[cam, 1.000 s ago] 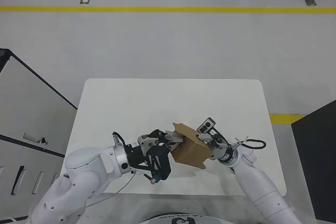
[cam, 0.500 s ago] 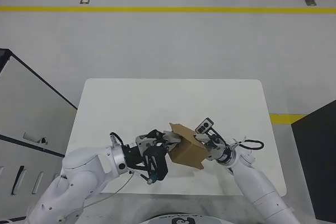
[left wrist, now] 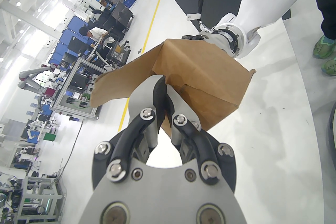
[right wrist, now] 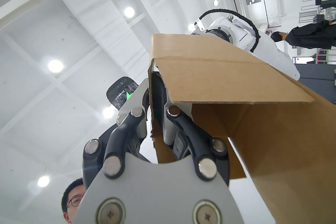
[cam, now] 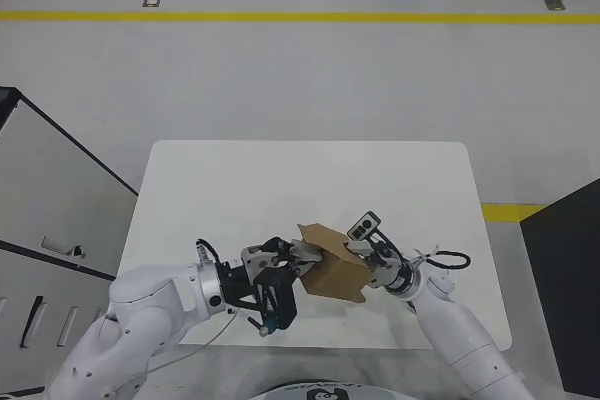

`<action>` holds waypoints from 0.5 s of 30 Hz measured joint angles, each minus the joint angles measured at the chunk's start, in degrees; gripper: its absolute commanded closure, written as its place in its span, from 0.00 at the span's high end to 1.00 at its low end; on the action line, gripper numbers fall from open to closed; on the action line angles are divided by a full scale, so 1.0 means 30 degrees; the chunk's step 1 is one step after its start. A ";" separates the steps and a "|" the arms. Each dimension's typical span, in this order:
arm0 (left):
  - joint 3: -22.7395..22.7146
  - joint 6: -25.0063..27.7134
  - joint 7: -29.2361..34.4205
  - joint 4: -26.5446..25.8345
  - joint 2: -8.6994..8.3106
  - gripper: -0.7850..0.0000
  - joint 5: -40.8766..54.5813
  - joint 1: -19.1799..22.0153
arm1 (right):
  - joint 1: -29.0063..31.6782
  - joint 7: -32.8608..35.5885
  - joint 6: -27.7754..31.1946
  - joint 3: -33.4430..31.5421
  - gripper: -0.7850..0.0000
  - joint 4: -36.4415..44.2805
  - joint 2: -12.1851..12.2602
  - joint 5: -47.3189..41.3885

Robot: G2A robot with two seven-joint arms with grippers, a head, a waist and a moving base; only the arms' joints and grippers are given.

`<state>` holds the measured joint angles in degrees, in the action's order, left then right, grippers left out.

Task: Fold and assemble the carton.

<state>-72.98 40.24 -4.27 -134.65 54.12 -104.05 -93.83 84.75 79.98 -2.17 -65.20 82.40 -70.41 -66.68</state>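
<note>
Brown carton (cam: 332,272) sits tilted over near part of white table (cam: 280,180), between arms. Left gripper (left wrist: 162,88) pinches its left flap edge; right gripper (right wrist: 155,93) pinches its right wall.

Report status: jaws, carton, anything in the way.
Left jaws shut on a carton flap edge. Right jaws shut on its opposite side. Carton part-folded, one flap open, held between both arms over the table.
</note>
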 measured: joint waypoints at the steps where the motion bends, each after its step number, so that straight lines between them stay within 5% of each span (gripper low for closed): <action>1: 0.0023 -0.0069 0.0010 0.0000 0.0001 0.00 -0.0004 0.0000 | 0.0025 -0.0006 -0.0022 -0.0034 0.00 0.0024 0.0011 0.0017; 15: 0.0432 -0.0370 0.0517 0.0000 0.0064 0.00 0.0421 0.0254 | 0.0174 0.0181 -0.0386 -0.0480 0.00 0.0220 0.0141 0.0076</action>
<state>-71.69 39.13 -2.71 -134.65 54.31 -102.79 -93.07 85.27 80.52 -3.33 -66.64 83.06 -69.98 -66.45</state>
